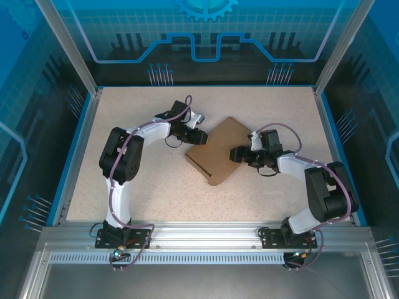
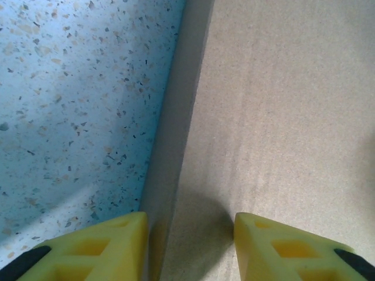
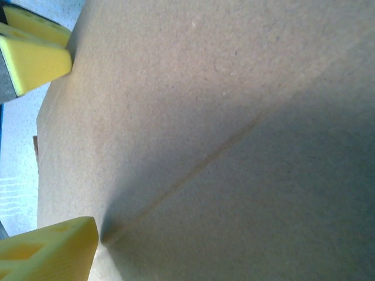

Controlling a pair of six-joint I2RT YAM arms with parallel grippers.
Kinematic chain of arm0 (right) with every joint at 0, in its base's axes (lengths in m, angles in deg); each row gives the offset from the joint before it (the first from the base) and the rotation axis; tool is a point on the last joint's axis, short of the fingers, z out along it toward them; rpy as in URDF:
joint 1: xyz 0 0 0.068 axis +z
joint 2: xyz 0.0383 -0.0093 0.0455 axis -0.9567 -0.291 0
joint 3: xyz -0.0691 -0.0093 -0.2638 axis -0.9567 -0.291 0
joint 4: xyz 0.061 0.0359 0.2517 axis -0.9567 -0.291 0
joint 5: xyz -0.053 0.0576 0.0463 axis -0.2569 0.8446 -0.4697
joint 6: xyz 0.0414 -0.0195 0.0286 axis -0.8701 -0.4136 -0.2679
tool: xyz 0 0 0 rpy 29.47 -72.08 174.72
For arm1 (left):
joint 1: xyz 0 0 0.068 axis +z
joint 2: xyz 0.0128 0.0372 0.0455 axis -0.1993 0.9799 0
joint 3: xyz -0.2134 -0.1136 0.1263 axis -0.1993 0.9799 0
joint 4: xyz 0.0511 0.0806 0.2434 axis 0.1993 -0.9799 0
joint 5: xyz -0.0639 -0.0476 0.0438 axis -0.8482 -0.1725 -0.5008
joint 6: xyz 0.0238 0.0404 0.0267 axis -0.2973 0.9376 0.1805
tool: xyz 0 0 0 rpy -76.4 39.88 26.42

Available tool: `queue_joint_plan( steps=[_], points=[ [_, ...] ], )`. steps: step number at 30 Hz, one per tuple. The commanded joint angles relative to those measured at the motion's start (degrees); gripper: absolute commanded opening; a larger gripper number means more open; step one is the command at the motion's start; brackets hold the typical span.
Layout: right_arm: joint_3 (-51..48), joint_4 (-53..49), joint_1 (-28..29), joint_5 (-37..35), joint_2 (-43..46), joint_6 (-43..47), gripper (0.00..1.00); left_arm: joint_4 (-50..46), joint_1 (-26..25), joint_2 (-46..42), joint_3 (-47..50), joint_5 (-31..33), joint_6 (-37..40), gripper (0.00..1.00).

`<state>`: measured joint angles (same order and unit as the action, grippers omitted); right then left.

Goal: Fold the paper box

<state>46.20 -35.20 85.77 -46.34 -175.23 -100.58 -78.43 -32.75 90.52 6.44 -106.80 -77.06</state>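
paper box [image 1: 215, 156]: lies on the surface [image 1: 143, 187], between both hands | left hand [image 1: 198, 137]: at box's upper-left side, fingers partly apart astride its edge wall | right hand [image 1: 239, 154]: at box's lower-right side, spread wide, grip cannot tell

A speckled beige surface [image 1: 143, 187] is bounded by a blue rim [image 1: 75, 156]. On it, near the middle, the brown cardboard paper box [image 1: 218, 152] is laid flat, turned diagonally to the edges.

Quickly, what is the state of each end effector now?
Left end effector: open, astride the paper box wall, not gripping.
Right end effector: open, against the paper box.
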Motion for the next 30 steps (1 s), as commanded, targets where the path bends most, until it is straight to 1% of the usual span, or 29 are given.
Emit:
queue_joint_plan(
  steps=[1,7,13,20,30],
  points=[
    [-0.60,4.88,-0.13,2.06,-0.89,-1.84,0.84,-0.14,-0.84,1.25,2.65,-1.96,-1.12,0.42],
    [-0.98,9.24,0.46,4.39,0.39,-2.77,0.82,1.79,-1.81,1.21,5.05,-4.49,-2.64,0.36],
    [-1.45,9.78,1.12,3.58,4.82,-2.55,0.76,2.53,-2.82,0.87,6.18,-6.10,-3.12,0.34],
    [-1.15,6.61,1.80,1.50,10.14,-1.42,0.70,3.30,-3.92,0.34,6.80,-8.00,-3.32,0.34],
    [1.84,-0.63,4.63,-3.23,15.06,1.47,0.65,4.50,-5.35,0.59,6.48,-11.34,-3.47,0.36]
  ],
)
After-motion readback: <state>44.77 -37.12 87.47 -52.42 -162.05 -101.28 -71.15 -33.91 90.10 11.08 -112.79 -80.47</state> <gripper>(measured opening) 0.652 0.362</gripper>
